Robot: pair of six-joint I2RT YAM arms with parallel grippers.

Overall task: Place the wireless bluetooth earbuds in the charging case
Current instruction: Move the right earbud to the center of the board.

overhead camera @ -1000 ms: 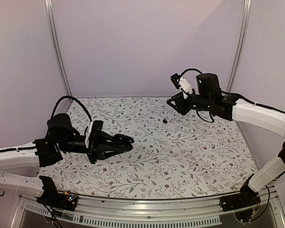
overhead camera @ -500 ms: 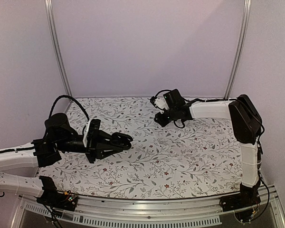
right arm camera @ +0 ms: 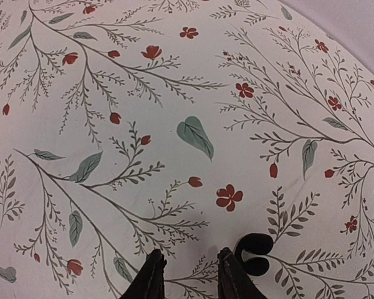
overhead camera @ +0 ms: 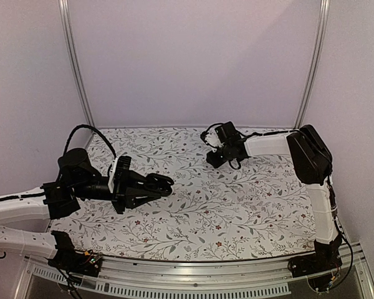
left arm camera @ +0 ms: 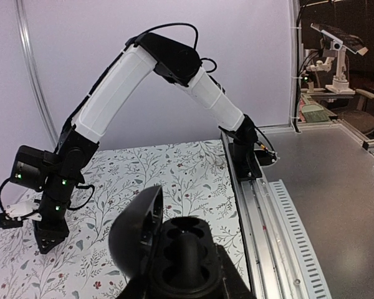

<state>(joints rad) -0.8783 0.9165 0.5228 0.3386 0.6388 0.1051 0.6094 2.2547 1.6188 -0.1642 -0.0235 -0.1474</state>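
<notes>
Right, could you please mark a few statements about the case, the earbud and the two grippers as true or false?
1. The left gripper holds the open charging case. True.
2. The right gripper is shut on an earbud. False: it is open, and the earbud lies on the floral cloth just outside one of its fingers.
3. The right gripper is down close to the floral cloth. True.
4. Two earbuds lie in view on the floral cloth. False: only one shows.
</notes>
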